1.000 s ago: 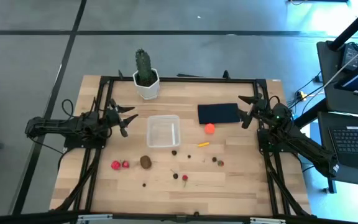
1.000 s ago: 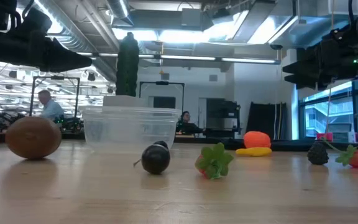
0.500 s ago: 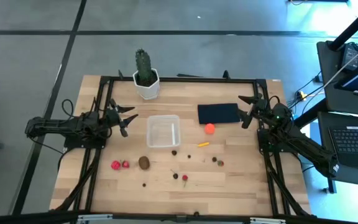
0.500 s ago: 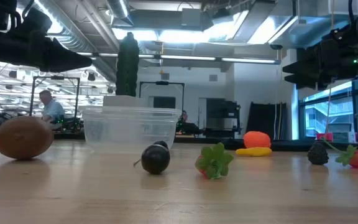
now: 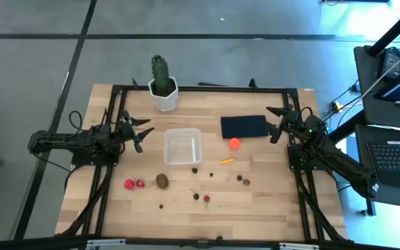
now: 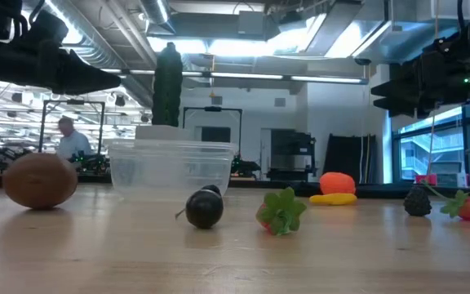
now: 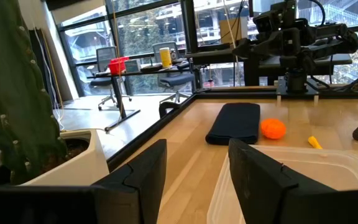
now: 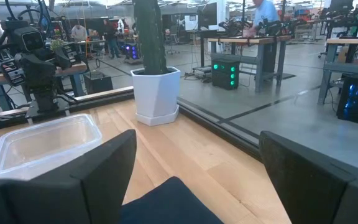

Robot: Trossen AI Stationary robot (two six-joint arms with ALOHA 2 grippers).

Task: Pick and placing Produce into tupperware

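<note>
- Wooden table (image 5: pixel 269 208) carries everything, and both dark arms wait at its two sides.
- Left gripper (image 5: pixel 142 132) hovers just beside the tupperware's left side, its fingers (image 7: pixel 145 177) spread apart and holding nothing.
- Right gripper (image 5: pixel 276 123) hangs at the right end of the dark navy rectangle (image 5: pixel 243 126), wide open and also empty.
- Green cactus in a white pot (image 5: pixel 162 85) stands at the far edge, behind the tupperware.
- Clear tupperware (image 5: pixel 182 146) sits near the middle of the table and seems empty.
- Brown lump (image 5: pixel 162 180) lies just in front of the tupperware, with two red pieces (image 5: pixel 134 184) to its left.
- Orange ball (image 5: pixel 235 144) rests beside the navy rectangle, and the yellow sliver (image 5: pixel 226 161) is near it.
- Dark berries (image 5: pixel 195 169) and other tiny pieces are scattered along the front part of the table.
</note>
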